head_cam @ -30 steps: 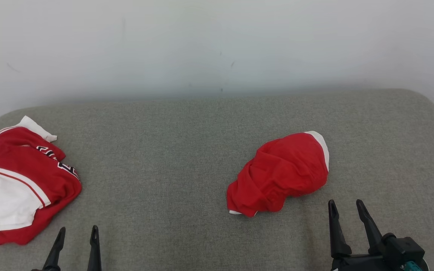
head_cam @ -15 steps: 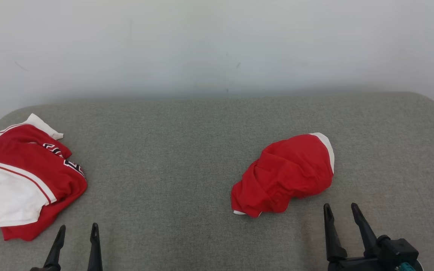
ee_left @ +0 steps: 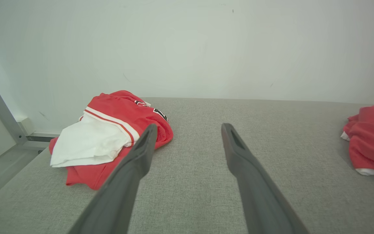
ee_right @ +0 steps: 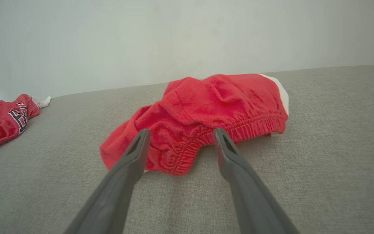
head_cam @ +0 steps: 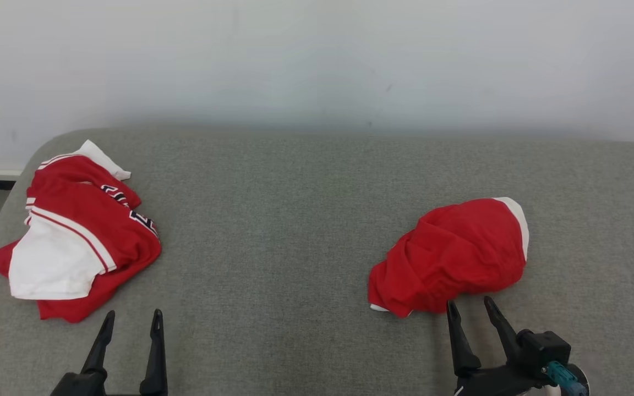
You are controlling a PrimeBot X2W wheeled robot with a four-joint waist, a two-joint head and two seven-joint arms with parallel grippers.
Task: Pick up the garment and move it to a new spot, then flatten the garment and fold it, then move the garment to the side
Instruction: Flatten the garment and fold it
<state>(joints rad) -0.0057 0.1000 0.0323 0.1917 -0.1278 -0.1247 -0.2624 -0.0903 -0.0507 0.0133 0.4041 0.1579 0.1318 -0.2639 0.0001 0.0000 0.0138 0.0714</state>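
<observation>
Crumpled red cloth garment (head_cam: 449,256), white-trimmed, at four o'clock on grey upholstered surface (head_cam: 295,220). Right gripper (head_cam: 469,301), spread and empty, just beside its hem — left gripper (head_cam: 133,313) likewise open. A shallow pinch may catch one layer only.

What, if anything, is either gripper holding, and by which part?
Nothing is held. The right gripper is open at the elastic edge of the red garment, not closed on it; the left gripper is open above the cushion.
</observation>
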